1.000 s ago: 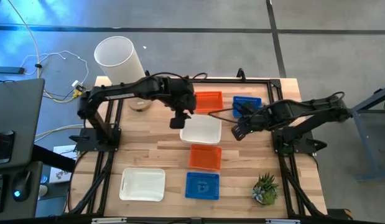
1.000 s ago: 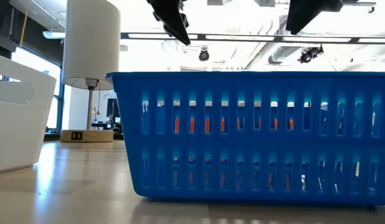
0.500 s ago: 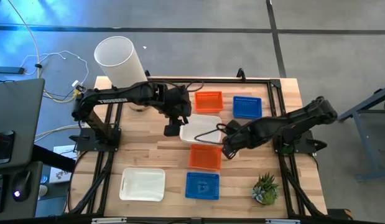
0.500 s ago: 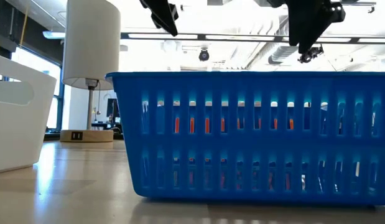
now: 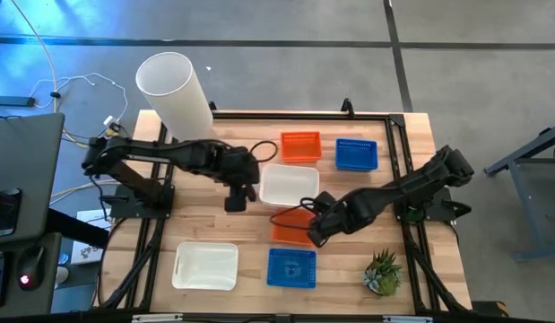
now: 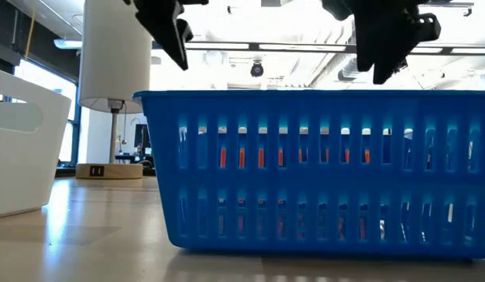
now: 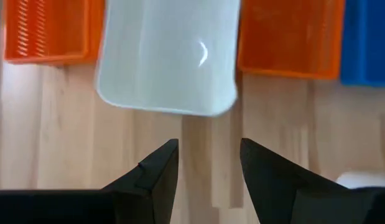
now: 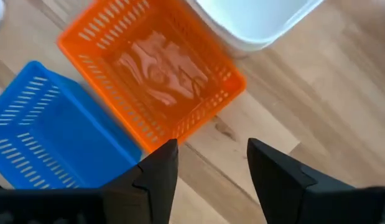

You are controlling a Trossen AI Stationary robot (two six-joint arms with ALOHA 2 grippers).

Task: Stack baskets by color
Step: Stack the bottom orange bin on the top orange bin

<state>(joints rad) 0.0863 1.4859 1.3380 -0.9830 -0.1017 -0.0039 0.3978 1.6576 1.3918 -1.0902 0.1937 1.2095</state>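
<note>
**A:** What do the baskets look like?

**B:** Small, shallow, rectangular plastic tubs. The orange and blue ones have slotted mesh walls; the white ones are smooth-walled, a little bigger, with rounded corners.

**A:** How many can you count?

**B:** Six piles or singles from above: two orange, two blue, two white. Whether any is already a stack I cannot tell. Taking the wooden bench (image 5: pixel 223 224) as a clock face seen from above, the far orange basket (image 5: pixel 300 146) sits near twelve, the far blue basket (image 5: pixel 356 154) just beside it toward one. The middle white basket (image 5: pixel 289 186) lies at the centre. The near orange basket (image 5: pixel 290 229) is just toward six from it, and the near blue basket (image 5: pixel 291 267) follows at six. The near white basket (image 5: pixel 205 266) lies at about seven, well apart from the others.

**A:** And the arms?

**B:** The left tool (image 5: pixel 235 199) hangs over bare wood at about nine from the middle white basket, its fingers (image 7: pixel 156 171) apart with nothing between them. The right tool (image 5: pixel 318 231) is at the three-o'clock edge of the near orange basket, fingers (image 8: pixel 160 168) part open, holding nothing.

**A:** Anything else on the bench?

**B:** One tall white cylinder (image 5: pixel 174 87) at about eleven, and one small green plant (image 5: pixel 383 272) at about four.
</note>
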